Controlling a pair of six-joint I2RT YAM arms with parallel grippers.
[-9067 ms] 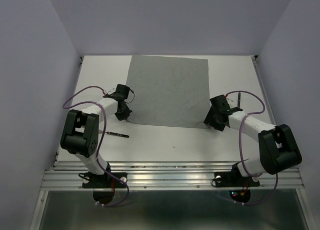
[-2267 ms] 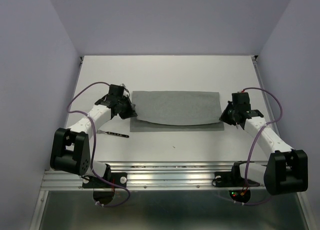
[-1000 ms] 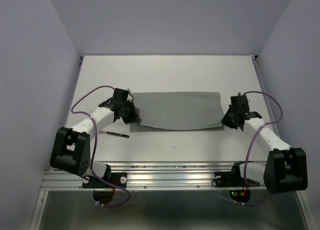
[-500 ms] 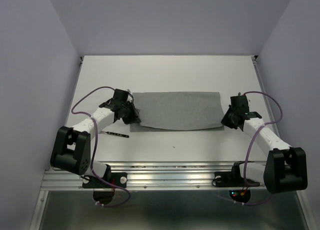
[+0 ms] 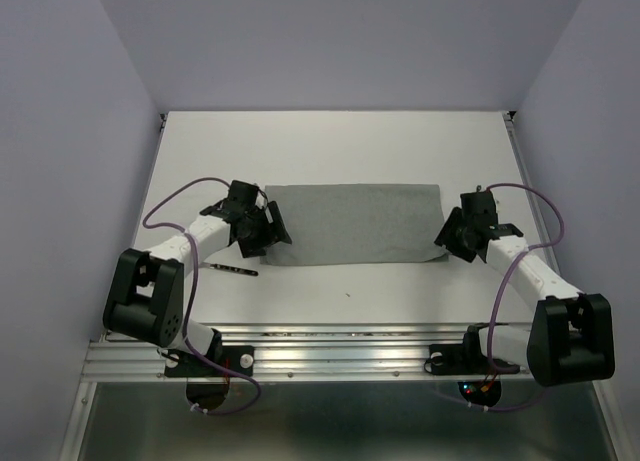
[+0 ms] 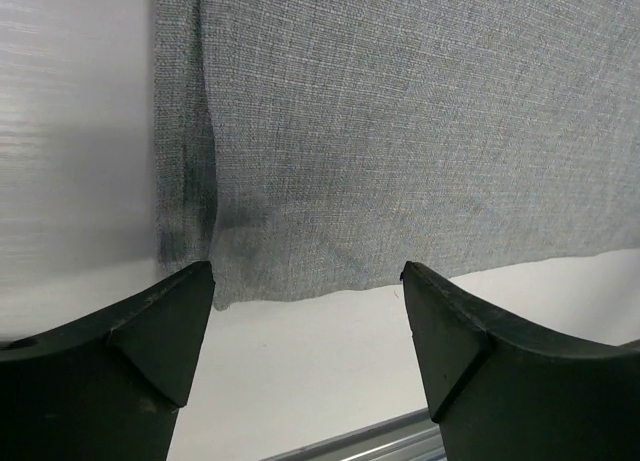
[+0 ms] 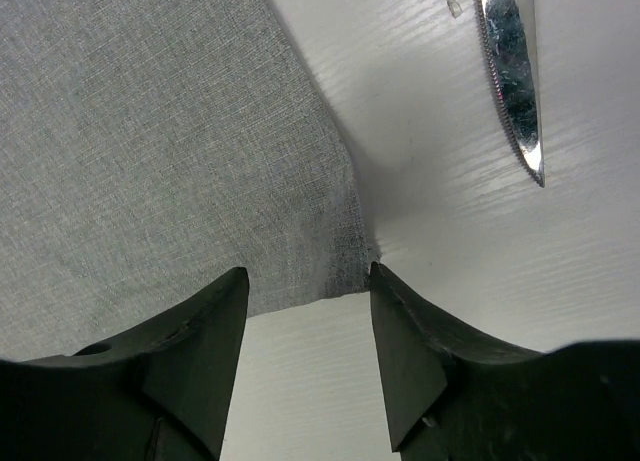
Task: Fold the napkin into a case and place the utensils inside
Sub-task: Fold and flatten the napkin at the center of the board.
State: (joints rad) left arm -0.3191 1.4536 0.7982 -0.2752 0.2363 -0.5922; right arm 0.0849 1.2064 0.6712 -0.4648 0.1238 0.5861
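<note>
Mid-fold: the napkin (image 5: 350, 224) (soft grey weave, a flat wide oblong) lies on our smooth white tabletop (image 5: 350, 146). Left fingers (image 6: 150, 331) and right fingers (image 7: 190, 351) stand wide at its near corners, holding nothing; next we likely regrip an edge and fold it narrower for the case.

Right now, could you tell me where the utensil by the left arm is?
In the top view the utensil lies at left on the table, just nearer the bases than the napkin corner and the left gripper.
</note>
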